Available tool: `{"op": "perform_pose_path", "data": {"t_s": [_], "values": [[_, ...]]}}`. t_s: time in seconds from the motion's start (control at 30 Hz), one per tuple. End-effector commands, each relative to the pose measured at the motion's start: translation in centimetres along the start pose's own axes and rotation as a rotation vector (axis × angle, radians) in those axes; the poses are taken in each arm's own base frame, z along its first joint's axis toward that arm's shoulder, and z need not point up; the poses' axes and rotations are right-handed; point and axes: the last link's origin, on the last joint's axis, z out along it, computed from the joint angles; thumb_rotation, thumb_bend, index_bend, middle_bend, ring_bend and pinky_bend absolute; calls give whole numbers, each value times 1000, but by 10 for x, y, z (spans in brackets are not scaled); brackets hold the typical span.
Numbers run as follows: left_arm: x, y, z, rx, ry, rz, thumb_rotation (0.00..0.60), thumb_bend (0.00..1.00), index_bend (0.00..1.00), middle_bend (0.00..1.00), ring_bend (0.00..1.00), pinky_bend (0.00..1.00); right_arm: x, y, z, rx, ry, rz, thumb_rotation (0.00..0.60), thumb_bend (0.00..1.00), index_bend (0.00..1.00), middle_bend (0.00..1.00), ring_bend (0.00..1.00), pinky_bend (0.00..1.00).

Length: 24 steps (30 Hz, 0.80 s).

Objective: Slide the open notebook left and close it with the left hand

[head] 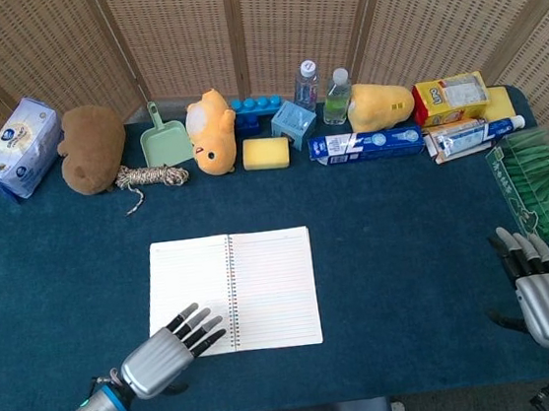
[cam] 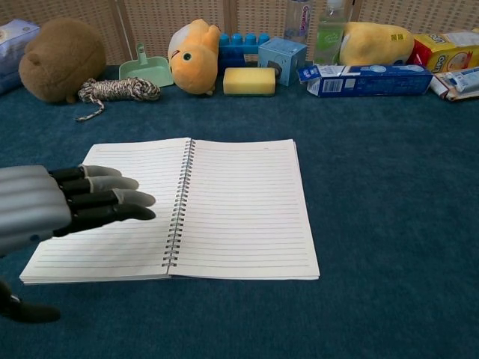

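The open spiral notebook point(head: 254, 287) point(cam: 239, 206) lies flat in the middle of the table, lined pages up, the binding running front to back. My left hand point(head: 163, 355) point(cam: 56, 202) hovers over the near corner of the left page, fingers straight, spread and pointing right toward the spiral; it holds nothing. Whether it touches the paper I cannot tell. My right hand point(head: 540, 289) hovers open above the table's near right edge, far from the notebook, and does not show in the chest view.
Along the back stand a tissue pack point(head: 16, 148), brown plush point(head: 89, 147), rope coil point(head: 152, 176), green dustpan point(head: 165, 139), orange plush point(head: 212, 131), yellow sponge point(head: 265, 152), bottles point(head: 322, 91) and toothpaste boxes point(head: 364, 144). A green rack point(head: 535, 181) stands at the right edge.
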Motion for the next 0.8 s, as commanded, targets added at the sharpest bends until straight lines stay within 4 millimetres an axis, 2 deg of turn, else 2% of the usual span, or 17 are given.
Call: {"op": "perform_pose_path", "data": {"t_s": [0.03, 0.17, 0.3, 0.8], "values": [[4, 16, 26, -34, -18, 13, 385, 0, 0, 0, 0, 28, 1, 1, 0, -3, 2, 4, 600, 0, 0, 0, 0, 0], [4, 27, 43, -43, -38, 15, 376, 0, 0, 0, 0, 23, 3, 2, 0, -5, 8, 10, 600, 0, 0, 0, 0, 0], [3, 34, 51, -46, -59, 18, 375, 0, 0, 0, 0, 24, 4, 2, 0, -7, 10, 14, 600, 0, 0, 0, 0, 0], [-6, 38, 56, -12, -114, 60, 378, 0, 0, 41, 0, 32, 4, 2, -1, -6, 7, 12, 600, 0, 0, 0, 0, 0]]}}
